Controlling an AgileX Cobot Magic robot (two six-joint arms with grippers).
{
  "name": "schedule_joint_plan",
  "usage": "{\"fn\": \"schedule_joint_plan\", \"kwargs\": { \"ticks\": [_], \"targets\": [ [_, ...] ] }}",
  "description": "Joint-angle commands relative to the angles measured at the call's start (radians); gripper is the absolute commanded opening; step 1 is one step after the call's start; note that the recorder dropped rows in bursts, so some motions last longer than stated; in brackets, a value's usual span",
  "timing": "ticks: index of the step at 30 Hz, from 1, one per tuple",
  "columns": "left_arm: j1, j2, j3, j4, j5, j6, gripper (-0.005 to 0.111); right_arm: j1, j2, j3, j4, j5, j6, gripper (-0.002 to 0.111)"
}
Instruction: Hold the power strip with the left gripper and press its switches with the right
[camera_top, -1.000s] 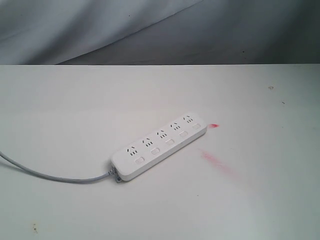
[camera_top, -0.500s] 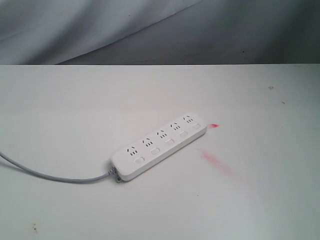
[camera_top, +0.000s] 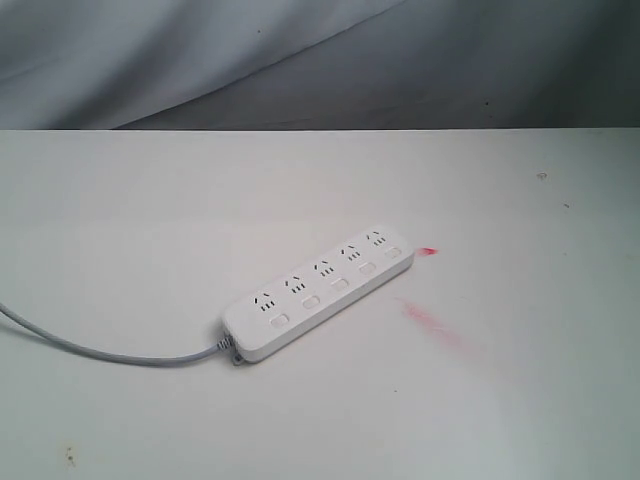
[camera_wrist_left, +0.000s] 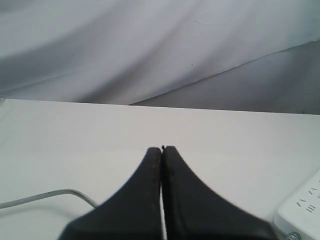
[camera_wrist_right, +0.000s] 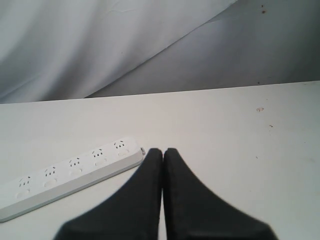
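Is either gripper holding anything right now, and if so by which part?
Nothing is held. The left gripper and right gripper are both shut empty; the power strip lies alone on the table.

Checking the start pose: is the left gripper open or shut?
Shut. The left gripper has both black jaws pressed together, nothing between them.

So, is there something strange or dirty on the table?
Yes. A red smear stains the white table beside the power strip, with a small red mark near its far end. The strip looks undamaged.
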Motion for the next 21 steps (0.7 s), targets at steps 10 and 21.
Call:
{"fn": "schedule_joint_plan", "kwargs": {
  "ticks": [10,21],
  "targets": [
    [0.002,-0.004,0.004,-0.040,0.002,0.038,0.000,-0.006,-0.001,0.004,-0.012,-0.011,0.001,0.000],
    [0.002,-0.004,0.004,-0.032,-0.005,0.040,0.000,-0.006,-0.001,0.004,-0.012,-0.011,0.001,0.000]
  ]
}}
